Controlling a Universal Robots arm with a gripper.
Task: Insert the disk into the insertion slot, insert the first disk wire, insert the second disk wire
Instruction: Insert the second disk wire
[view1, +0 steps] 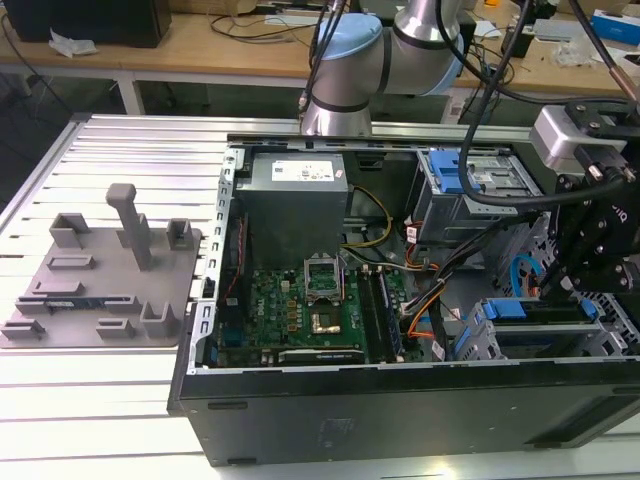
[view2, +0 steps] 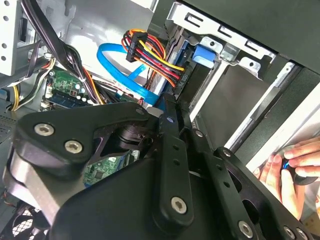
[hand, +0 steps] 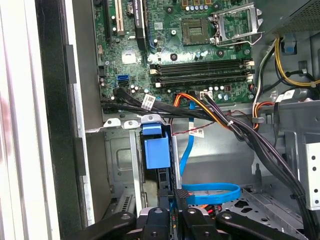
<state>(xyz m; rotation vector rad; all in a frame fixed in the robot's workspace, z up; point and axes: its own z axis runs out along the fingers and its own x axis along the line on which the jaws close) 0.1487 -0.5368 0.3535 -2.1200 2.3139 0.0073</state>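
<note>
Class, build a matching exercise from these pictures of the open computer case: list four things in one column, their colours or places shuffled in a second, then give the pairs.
Things
1. flat data cable
2. motherboard
3. fixture plate
4. hand

Descriptions
A. grey, on the slatted table outside the case
B. green, on the case floor
C. bright blue, looped
D. at the case's outer edge in the second wrist view

Pairs: 1-C, 2-B, 3-A, 4-D

Colours inside the open computer case

The motherboard (view1: 300, 310) is green, the flat data cable (hand: 207, 192) bright blue, the carrier latch (hand: 156, 150) blue, and the wire bundle (view2: 155, 57) red, orange, yellow and black; the gripper (view2: 170, 165) is matt black, the tabletop (view1: 120, 170) ribbed silver-white.
</note>
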